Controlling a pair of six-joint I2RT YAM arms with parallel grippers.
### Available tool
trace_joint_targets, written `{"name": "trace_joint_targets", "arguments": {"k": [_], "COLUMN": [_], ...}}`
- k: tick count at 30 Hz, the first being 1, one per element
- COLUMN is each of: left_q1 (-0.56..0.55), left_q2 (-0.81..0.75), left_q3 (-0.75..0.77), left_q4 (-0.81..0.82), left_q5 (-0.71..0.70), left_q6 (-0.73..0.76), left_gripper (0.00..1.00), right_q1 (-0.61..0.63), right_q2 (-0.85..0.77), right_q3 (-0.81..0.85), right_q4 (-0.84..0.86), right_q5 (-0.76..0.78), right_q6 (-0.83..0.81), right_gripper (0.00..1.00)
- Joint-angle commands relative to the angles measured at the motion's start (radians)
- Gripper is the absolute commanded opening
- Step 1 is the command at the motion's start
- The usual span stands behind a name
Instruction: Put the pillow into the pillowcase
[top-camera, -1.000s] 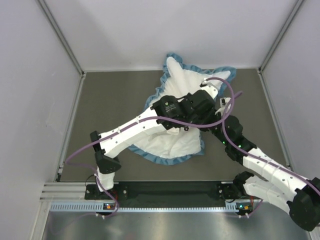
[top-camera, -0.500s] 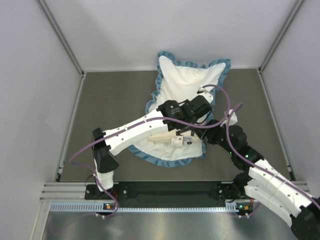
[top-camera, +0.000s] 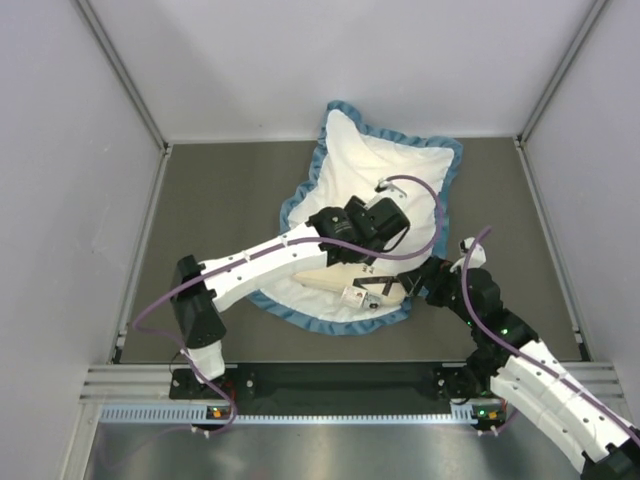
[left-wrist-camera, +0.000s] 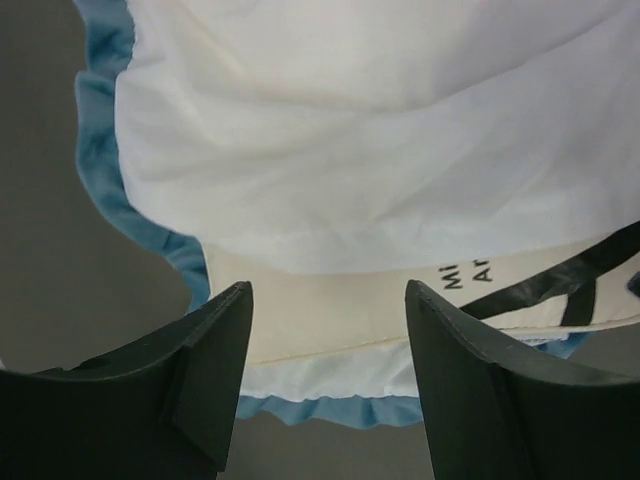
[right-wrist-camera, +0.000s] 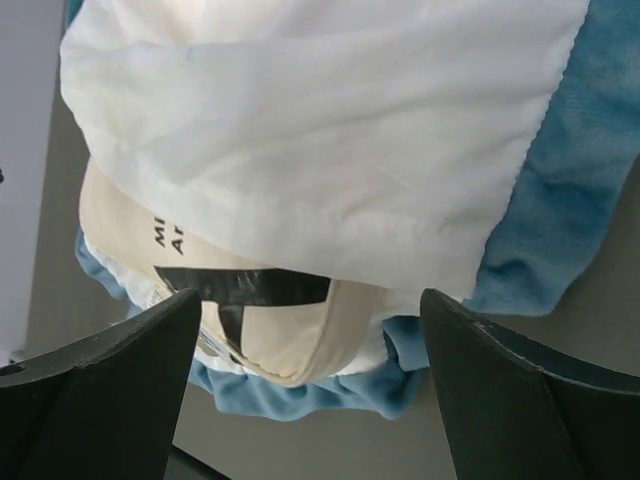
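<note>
The pillowcase (top-camera: 385, 170) lies spread with its plain white side up and a blue ruffled edge. The cream pillow (top-camera: 328, 280) pokes out of its near opening, most of it hidden inside. My left gripper (top-camera: 368, 245) hovers over that opening, open and holding nothing. In the left wrist view the left gripper (left-wrist-camera: 330, 305) frames the pillow (left-wrist-camera: 330, 315) under the white pillowcase (left-wrist-camera: 380, 150). My right gripper (top-camera: 408, 290) is just right of the pillow end, open and empty. In the right wrist view the right gripper (right-wrist-camera: 310, 315) frames the pillow (right-wrist-camera: 290, 340), with its black mark, below the pillowcase (right-wrist-camera: 320, 130).
The grey table (top-camera: 220, 200) is walled by white panels at the back and both sides. A metal rail (top-camera: 330, 380) runs along the near edge by the arm bases. Purple cables (top-camera: 435, 205) loop over the pillowcase.
Both grippers have opened and let go of the pillowcase. The fabric has dropped and spread flat. Both arms have come down lower, and the pillow end now shows.
</note>
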Motion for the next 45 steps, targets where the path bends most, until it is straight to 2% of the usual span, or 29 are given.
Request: {"name": "trace_joint_targets", "arguments": {"k": [1, 4, 5, 9, 10, 11, 13, 14, 18, 23, 25, 30, 33, 36, 37, 39, 45], "left_q1": [0.002, 0.038, 0.073, 0.13, 0.13, 0.13, 0.13, 0.128, 0.127, 0.128, 0.128, 0.136, 0.156, 0.197, 0.211, 0.222, 0.245], "left_q2": [-0.139, -0.228, -0.258, -0.514, -0.559, -0.637, -0.697, -0.737, -0.748, -0.708, -0.69, -0.572, -0.516, -0.477, -0.466, -0.432, -0.339], "left_q3": [-0.081, -0.197, -0.287, -0.541, -0.587, -0.664, -0.732, -0.784, -0.865, -0.972, -0.989, -0.98, -0.995, -1.033, -1.039, -1.035, -0.974], "left_q4": [0.005, -0.025, -0.015, 0.131, 0.204, 0.232, 0.299, 0.312, 0.349, 0.476, 0.548, 0.612, 0.668, 0.767, 0.793, 0.809, 0.869], "left_q5": [-0.118, -0.134, -0.112, 0.02, 0.088, 0.119, 0.214, 0.242, 0.33, 0.412, 0.429, 0.436, 0.448, 0.474, 0.46, 0.443, 0.416], "left_q6": [-0.076, -0.192, -0.212, -0.271, -0.294, -0.308, -0.343, -0.354, -0.409, -0.45, -0.456, -0.461, -0.464, -0.481, -0.483, -0.481, -0.463], "left_gripper": [0.68, 0.69, 0.69, 0.67, 0.65, 0.64, 0.59, 0.58, 0.58, 0.58, 0.58, 0.58, 0.58, 0.57, 0.57, 0.57, 0.56], "right_q1": [-0.013, -0.011, -0.005, 0.039, 0.05, 0.081, 0.125, 0.185, 0.314, 0.332, 0.332, 0.331, 0.329, 0.322, 0.317, 0.3, 0.288], "right_q2": [-0.021, -0.003, 0.01, 0.139, 0.17, 0.234, 0.308, 0.38, 0.558, 0.762, 0.807, 0.93, 0.965, 0.988, 0.991, 0.987, 0.876], "right_q3": [0.073, 0.133, 0.151, 0.294, 0.32, 0.343, 0.426, 0.455, 0.614, 0.722, 0.756, 0.797, 0.802, 0.817, 0.826, 0.851, 0.915], "right_q4": [-0.059, -0.074, -0.077, -0.1, -0.112, -0.115, -0.135, -0.14, -0.155, -0.154, -0.154, -0.163, -0.16, -0.149, -0.149, -0.154, -0.174], "right_q5": [0.003, -0.044, -0.05, -0.054, -0.049, -0.05, -0.006, 0.027, 0.213, 0.235, 0.255, 0.267, 0.29, 0.293, 0.289, 0.264, 0.125], "right_q6": [-0.087, -0.182, -0.205, -0.357, -0.379, -0.418, -0.449, -0.465, -0.566, -0.647, -0.669, -0.689, -0.693, -0.695, -0.693, -0.676, -0.661], "right_gripper": [0.89, 0.87, 0.87, 0.81, 0.8, 0.8, 0.81, 0.82, 0.86, 0.84, 0.82, 0.77, 0.67, 0.41, 0.21, 0.0, 0.0]}}
